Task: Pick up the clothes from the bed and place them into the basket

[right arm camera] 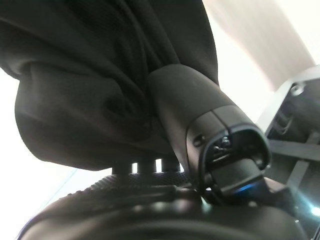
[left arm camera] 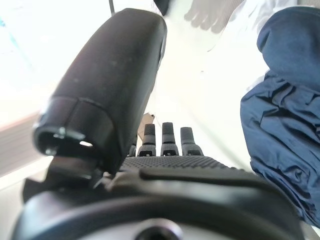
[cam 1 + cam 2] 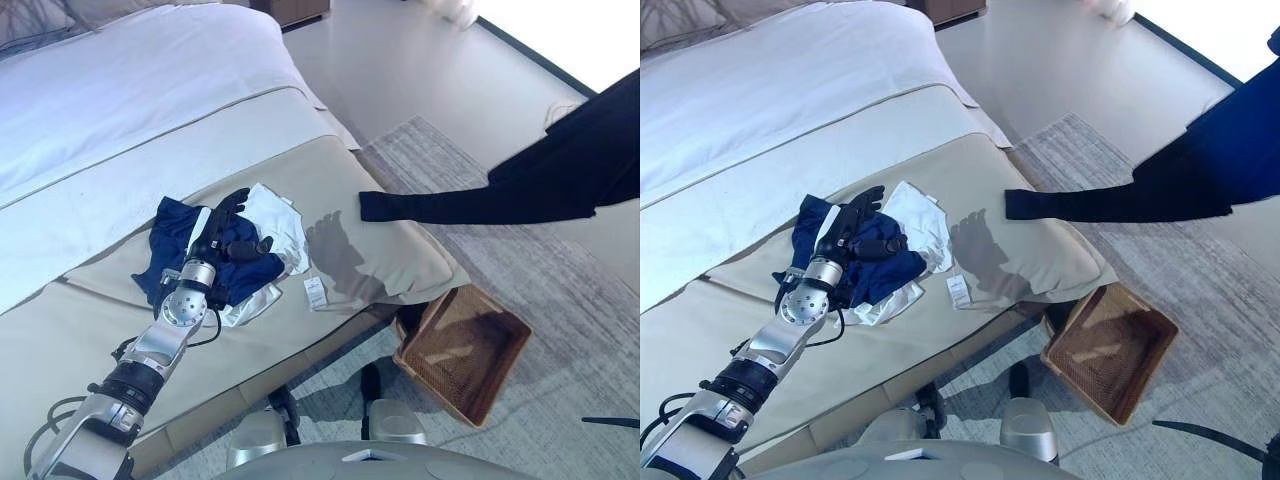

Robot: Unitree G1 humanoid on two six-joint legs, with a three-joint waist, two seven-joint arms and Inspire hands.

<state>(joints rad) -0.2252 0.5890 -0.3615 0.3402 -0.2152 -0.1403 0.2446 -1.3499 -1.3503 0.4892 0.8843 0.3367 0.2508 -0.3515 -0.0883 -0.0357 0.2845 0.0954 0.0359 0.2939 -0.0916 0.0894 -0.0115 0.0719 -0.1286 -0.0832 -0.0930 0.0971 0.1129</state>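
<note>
The clothes lie in a small heap on the bed, near its foot end. The heap has a dark blue piece and a white piece mixed together. A little white tag lies on the bed just beside the heap.

The left hand hovers above the heap. Its fingers look mostly straight and reach over the blue cloth, and its thumb sticks out to the side. It does not seem to be gripping anything.

The right hand shows only in the right wrist view. A black cloth is bunched against it, with the thumb pressed on the cloth. The cloth looks held in the hand. In the head views this black cloth hangs in the air in a long strip, from the right side over the corner of the bed.

The bed has white sheets at the far end. A tan cover lies across the near end, under the clothes.

The basket is brown and woven. It sits on the floor at the corner of the bed, tipped a little. Nothing can be seen in it. A grey rug lies under it. Past the rug the floor is smooth and pale
</note>
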